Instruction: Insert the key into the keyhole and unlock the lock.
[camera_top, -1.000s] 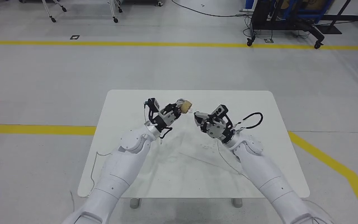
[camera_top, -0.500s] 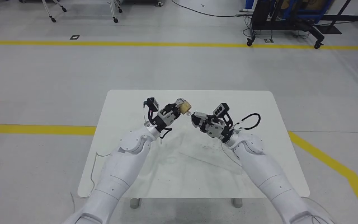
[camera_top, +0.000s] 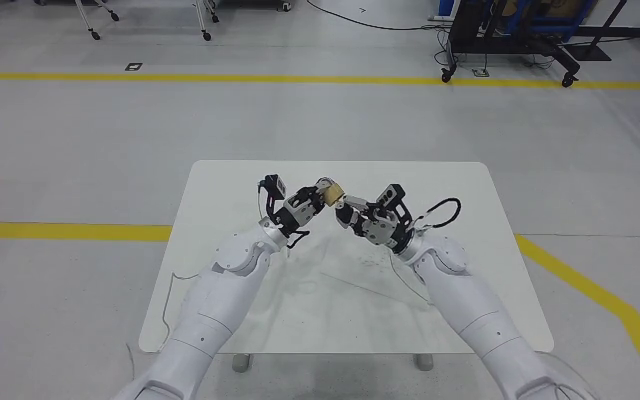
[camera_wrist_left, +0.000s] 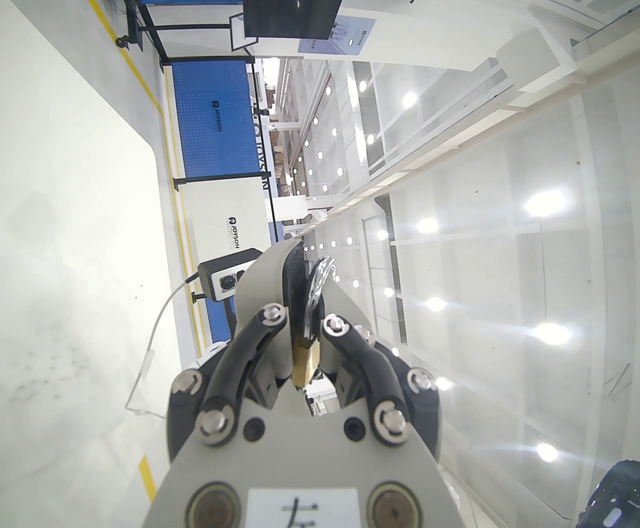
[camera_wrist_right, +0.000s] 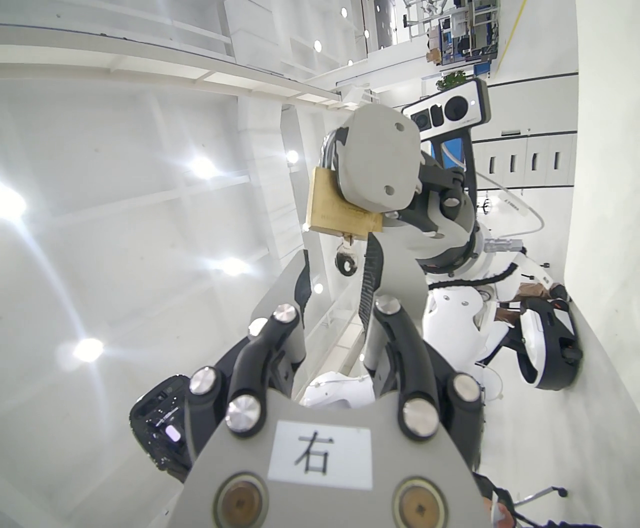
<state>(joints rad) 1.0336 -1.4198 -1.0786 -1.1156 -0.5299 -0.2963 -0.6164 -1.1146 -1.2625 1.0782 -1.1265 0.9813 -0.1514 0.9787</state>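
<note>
A brass padlock (camera_wrist_right: 332, 202) is held in the air above the white table (camera_top: 460, 190), with my left gripper (camera_top: 322, 193) shut on it. The left wrist view shows the brass body (camera_wrist_left: 306, 365) and the steel shackle between that gripper's fingers. A small key (camera_wrist_right: 346, 260) with a dark round head sticks out of the keyhole in the lock's underside. My right gripper (camera_wrist_right: 337, 250) stands open just below the lock, with one finger on each side of the key's head and not pressing on it. In the top view the right gripper (camera_top: 343, 208) almost meets the padlock (camera_top: 333, 189).
Both arms meet over the middle of the table's far half. A thin white cable (camera_top: 175, 275) trails by the left edge. Grey floor with yellow lines (camera_top: 300, 78) surrounds the table, and wheeled stands (camera_top: 510, 45) are far behind.
My right gripper has moved left towards the padlock, closing the gap until its fingers sit around the key. The left arm and the lock have stayed nearly still.
</note>
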